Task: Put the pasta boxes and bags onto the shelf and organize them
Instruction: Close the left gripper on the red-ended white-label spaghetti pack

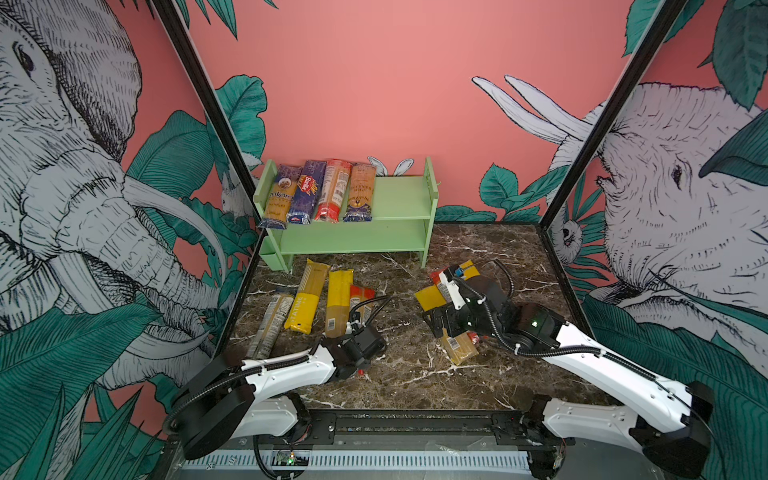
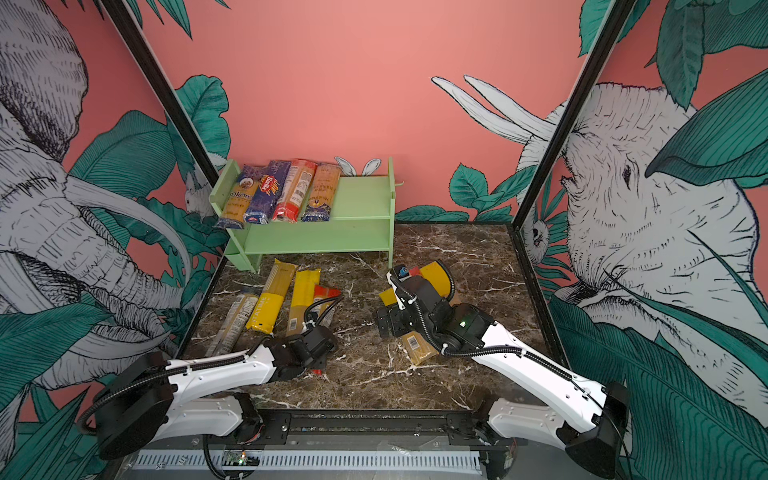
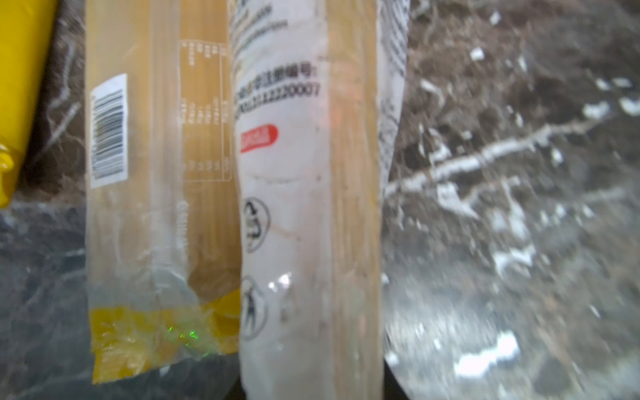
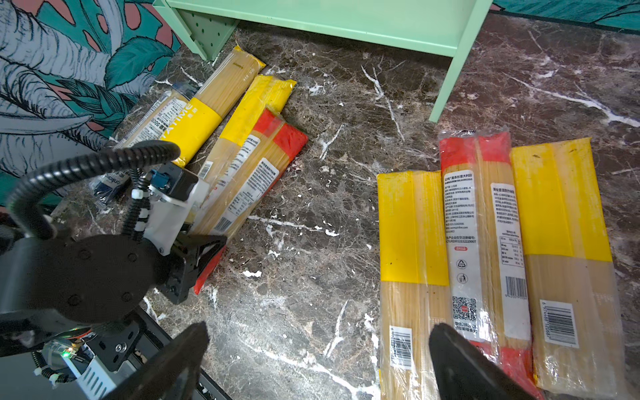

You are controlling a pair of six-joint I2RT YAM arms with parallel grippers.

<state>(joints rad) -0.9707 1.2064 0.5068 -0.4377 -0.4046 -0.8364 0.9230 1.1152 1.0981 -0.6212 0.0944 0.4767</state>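
Observation:
The mint-green shelf [image 1: 399,199] stands at the back, with several pasta packs [image 1: 320,191] side by side on the left of its upper tier. Several more packs [image 1: 307,297] lie on the marble at the left. My left gripper [image 4: 199,263] is shut on the near end of the rightmost one, a red-ended pack [image 4: 256,173], which fills the left wrist view [image 3: 304,207] beside a yellow-ended pack [image 3: 145,173]. My right gripper [image 4: 317,346] hangs open well above the table. Its one fingertip [image 4: 446,343] is over a yellow pack [image 4: 410,242], which lies beside a red pack [image 4: 478,207] and another yellow pack [image 4: 561,225].
The shelf's lower tier [image 1: 353,241] and the right half of the upper tier hold nothing. Bare marble [image 1: 407,291] separates the two groups of packs. Black frame posts [image 1: 199,104] and printed walls close in both sides, and a black rail [image 1: 415,419] runs along the front edge.

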